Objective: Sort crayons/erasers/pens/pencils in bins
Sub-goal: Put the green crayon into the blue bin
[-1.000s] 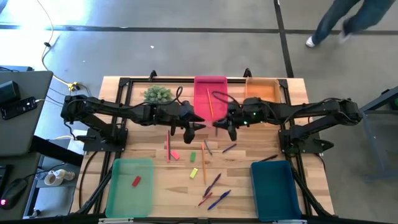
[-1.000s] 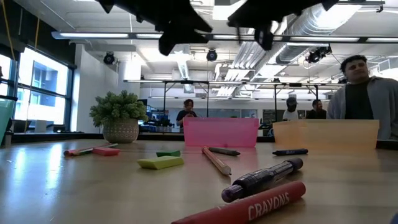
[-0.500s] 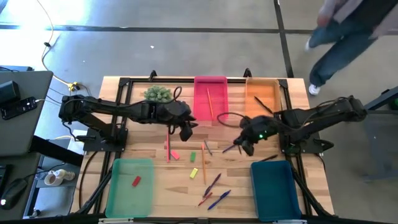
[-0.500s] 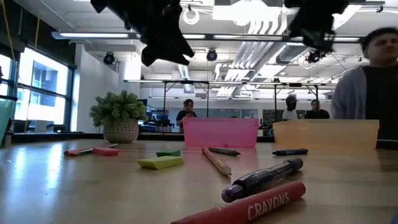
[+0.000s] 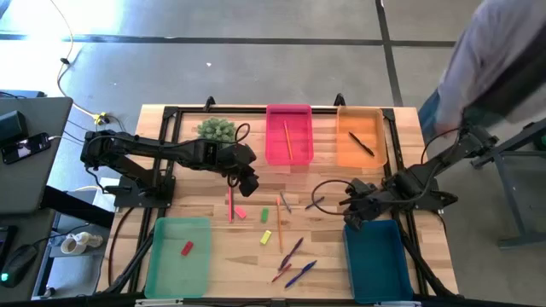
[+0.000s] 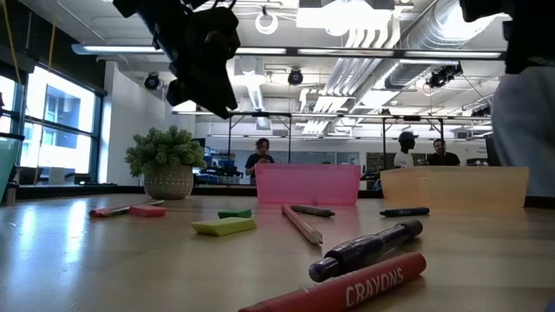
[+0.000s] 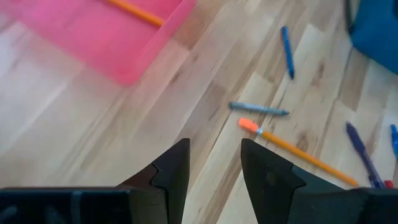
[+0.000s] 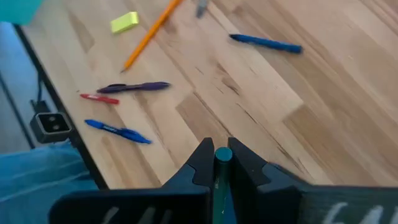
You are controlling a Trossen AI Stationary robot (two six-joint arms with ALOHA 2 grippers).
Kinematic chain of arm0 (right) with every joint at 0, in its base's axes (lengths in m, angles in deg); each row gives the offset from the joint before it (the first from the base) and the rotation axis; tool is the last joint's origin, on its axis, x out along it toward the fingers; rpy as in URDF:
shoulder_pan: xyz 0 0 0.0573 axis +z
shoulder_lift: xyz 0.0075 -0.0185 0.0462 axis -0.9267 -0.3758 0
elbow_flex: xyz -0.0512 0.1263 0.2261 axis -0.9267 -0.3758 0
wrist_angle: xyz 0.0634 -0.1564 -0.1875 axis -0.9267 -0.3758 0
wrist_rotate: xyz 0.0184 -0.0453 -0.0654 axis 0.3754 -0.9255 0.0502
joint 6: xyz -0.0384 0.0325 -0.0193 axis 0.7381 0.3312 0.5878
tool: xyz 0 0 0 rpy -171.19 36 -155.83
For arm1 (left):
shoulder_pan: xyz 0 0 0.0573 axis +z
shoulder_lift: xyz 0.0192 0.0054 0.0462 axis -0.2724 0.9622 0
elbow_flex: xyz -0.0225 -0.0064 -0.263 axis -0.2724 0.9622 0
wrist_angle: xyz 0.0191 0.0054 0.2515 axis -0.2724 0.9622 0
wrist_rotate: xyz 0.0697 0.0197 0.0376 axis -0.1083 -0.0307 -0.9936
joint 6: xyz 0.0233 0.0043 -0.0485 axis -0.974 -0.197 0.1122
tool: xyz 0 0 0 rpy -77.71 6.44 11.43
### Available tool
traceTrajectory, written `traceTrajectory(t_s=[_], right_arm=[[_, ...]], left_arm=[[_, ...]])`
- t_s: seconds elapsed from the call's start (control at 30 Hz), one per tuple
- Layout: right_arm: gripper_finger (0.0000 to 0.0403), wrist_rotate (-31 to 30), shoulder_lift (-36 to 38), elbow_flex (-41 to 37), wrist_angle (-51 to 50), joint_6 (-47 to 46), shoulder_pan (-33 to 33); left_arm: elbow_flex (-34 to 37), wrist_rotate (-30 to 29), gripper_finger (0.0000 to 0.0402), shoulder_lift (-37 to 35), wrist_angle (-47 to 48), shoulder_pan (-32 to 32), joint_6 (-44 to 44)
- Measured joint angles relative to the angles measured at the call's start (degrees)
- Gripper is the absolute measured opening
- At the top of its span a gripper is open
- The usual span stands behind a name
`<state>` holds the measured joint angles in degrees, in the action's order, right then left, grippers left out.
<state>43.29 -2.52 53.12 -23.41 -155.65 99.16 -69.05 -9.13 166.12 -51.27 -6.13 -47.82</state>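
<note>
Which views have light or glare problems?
Low view: left arm is a black silhouette against bright ceiling lights; window sheen on the table. Left wrist view: pale glare washes the wood beside the pink bin. High view: even light, soft shadows. Right wrist view: green stick in the right pincer evenly lit.

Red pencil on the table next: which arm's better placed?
Left. The left gripper hovers open right beside the red pencil. The right gripper is off by the teal bin, jaws shut on a green stick.
</note>
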Motion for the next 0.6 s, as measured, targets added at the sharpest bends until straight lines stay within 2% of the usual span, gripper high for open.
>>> traceTrajectory(t_s=[0.17, 0.4, 0.6], right_arm=[[0.0008, -2.8, -0.1, -2.9, 0.3, -9.6, 5.2], [0.0008, -2.3, -0.1, -11.1, 9.3, -20.3, 9.6], [0.0008, -0.2, -0.1, -15.7, 14.2, -26.2, 10.3]], left_arm=[[0.0, 0.1, 0.0131, 0.0, 2.9, 0.0, 4.3], [0.0, 0.2, 0.0131, 0.0, 7.9, 0.0, 11.8], [0.0, 0.2, 0.0131, 0.0, 14.4, 0.0, 15.9]])
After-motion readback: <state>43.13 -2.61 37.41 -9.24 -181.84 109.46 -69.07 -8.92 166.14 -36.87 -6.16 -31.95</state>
